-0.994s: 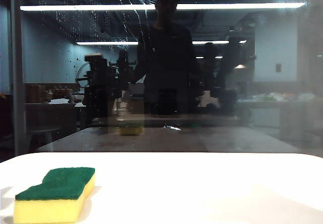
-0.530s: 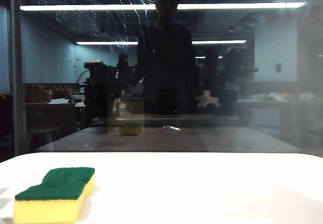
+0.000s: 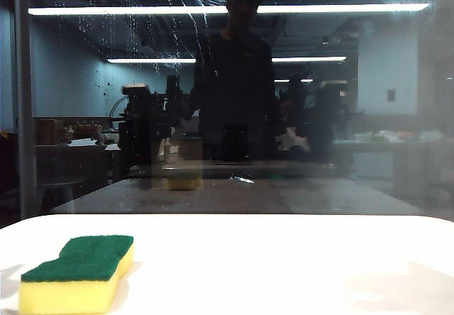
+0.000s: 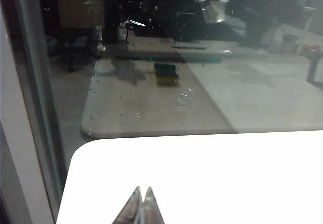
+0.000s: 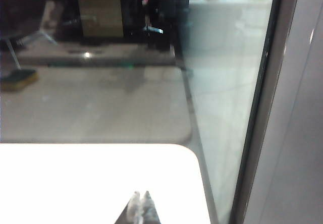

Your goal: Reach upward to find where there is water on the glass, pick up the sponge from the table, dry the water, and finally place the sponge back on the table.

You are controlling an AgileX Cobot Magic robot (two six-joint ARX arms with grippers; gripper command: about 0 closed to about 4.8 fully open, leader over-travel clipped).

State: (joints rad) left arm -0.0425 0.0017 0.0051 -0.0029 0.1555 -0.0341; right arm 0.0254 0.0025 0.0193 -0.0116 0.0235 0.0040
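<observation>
The exterior view alone shows the sponge (image 3: 79, 272), yellow foam with a green scouring top, lying flat on the near left part of the white table (image 3: 284, 265), well apart from the glass (image 3: 298, 116). It shows the water (image 3: 135, 28) too: fine whitish droplets and thin streaks high on the left half of the pane, beside the grey frame strip (image 3: 24, 102). Neither arm appears in it directly.

The left wrist view shows the left gripper (image 4: 142, 205) over a rounded table corner, fingers pressed together and empty. The right wrist view shows the right gripper (image 5: 140, 207) above the opposite corner, its tips likewise closed on nothing. Both grippers are cut off at the frame edge. In the wrist views only the sponge's dim reflection shows, and the right one looks too blurred to make out droplets.
</observation>
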